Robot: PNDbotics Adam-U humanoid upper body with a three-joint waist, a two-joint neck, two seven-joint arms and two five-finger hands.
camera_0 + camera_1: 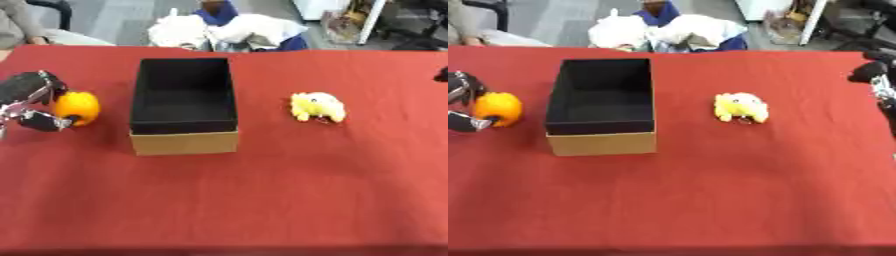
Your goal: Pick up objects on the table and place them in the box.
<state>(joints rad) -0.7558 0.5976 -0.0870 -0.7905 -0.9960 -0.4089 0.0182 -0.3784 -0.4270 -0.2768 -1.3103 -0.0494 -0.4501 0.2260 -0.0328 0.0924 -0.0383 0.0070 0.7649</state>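
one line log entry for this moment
left hand: shut on orange object | right hand: idle | box: empty | yellow toy: on table

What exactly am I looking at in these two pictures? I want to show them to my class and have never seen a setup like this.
Both pictures come from one stereo camera in a humanoid robot's head, looking down at a table with a red cloth; they show the same moment from the left and right eye. The black and silver shape at the left is the robot's left hand, its fingers curled round an orange ball-like object. In the middle stands an open cardboard box with a black inside, nothing visible in it. To its right lies a yellow plush toy. The right hand shows at the right edge, in the right eye view, too little to judge.
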